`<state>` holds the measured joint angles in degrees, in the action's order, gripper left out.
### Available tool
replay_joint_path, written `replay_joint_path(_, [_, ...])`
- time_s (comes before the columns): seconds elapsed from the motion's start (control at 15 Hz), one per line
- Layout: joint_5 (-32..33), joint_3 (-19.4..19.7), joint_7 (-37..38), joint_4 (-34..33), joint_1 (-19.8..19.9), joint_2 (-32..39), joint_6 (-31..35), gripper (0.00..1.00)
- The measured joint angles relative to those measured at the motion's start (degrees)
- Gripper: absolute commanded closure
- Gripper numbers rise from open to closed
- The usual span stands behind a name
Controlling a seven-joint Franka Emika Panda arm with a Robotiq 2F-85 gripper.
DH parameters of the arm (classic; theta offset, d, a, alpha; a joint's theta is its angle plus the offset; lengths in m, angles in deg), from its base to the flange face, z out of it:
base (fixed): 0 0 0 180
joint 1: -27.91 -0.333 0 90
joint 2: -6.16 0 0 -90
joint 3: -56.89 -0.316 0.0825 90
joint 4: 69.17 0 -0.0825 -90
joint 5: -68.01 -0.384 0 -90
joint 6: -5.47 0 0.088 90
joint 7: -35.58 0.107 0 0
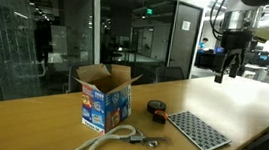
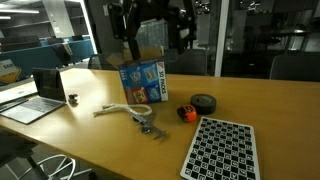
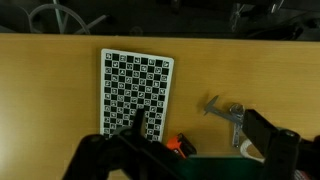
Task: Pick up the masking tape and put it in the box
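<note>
The fingers (image 3: pixel 133 137) are standing wide apart, holding nothing, and hanging high over the worktop (image 1: pixel 253 98). The tape (image 1: pixel 157 108) is lying flat far below them and off to one side. It is sitting between the box (image 1: pixel 104 97) and the mat (image 1: pixel 197 130), just beside a little red thing (image 2: pixel 185 113). I think the fingers need to go down and across.

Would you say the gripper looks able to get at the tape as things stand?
Probably yes: the tape lies uncovered on the table and the gripper hangs open high above. Only the red object beside the tape might crowd the fingers.
</note>
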<state>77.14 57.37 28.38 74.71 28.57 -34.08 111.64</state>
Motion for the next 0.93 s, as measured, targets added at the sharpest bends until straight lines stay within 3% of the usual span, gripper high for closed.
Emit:
replay_joint_path(0.4, [-3.58, 0.85, 6.06, -1.16, 0.34, 4.74, 4.59, 0.0])
replay_joint_path(0.93, [-6.27, 1.03, 20.75, -15.94, 2.61, 26.77, 20.53, 0.0])
